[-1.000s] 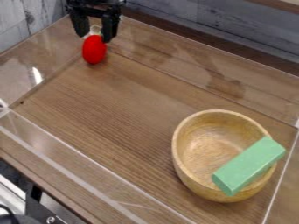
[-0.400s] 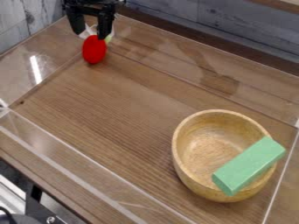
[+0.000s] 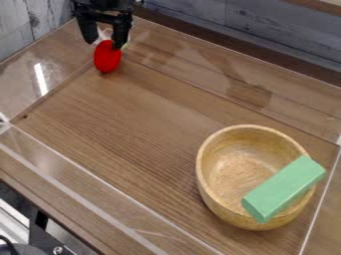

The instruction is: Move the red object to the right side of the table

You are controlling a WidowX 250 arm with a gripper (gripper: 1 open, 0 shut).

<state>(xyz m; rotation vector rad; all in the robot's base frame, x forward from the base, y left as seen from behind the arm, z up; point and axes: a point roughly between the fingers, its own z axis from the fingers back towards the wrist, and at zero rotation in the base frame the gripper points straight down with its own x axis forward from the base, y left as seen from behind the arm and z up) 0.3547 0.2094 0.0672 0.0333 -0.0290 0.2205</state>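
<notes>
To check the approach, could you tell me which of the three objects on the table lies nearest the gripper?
The small red toy fruit, directly below the open gripper at far left; the wooden bowl and green block sit near right.

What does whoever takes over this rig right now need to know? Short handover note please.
Gripper: open, pointing down, right above the red object, holding nothing.
Red object: on the table at the far left corner, near the acrylic wall.
Wooden bowl: near right, green block leaning across its rim.
Done: approach only.
Left: grasp the red object, carry it to the right side, release.
</notes>
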